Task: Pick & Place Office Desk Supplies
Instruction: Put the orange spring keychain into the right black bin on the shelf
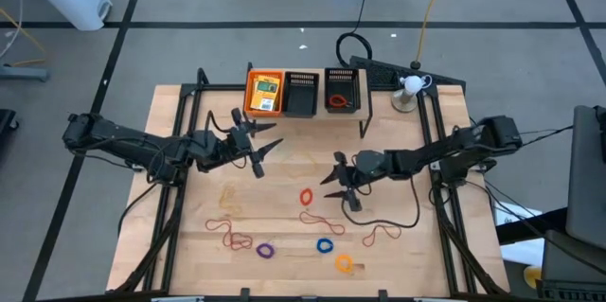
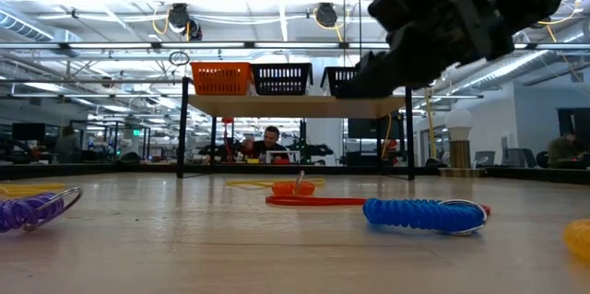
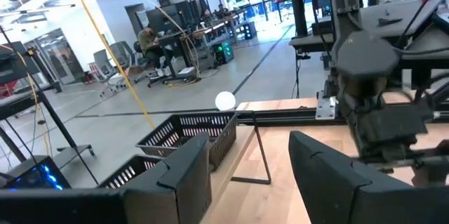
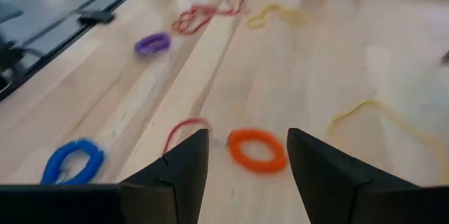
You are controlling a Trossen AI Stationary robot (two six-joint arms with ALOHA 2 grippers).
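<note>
While my left gripper (image 1: 268, 151) is hanging spread and empty near the trays, I am holding the right gripper (image 1: 338, 183) spread wide above the table (image 1: 417, 245), with an orange ring (image 4: 257, 150) lying just ahead of its fingertips. Blue ring (image 4: 72, 160) and purple ring (image 4: 152, 43) are lying farther off.

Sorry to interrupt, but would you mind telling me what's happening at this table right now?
The robot is sorting desk supplies into trays. The right hand, open and empty, hovers over the orange ring mid-table. The left hand is open and empty, near the mesh trays. Other rings and rubber bands lie scattered on the table.
</note>
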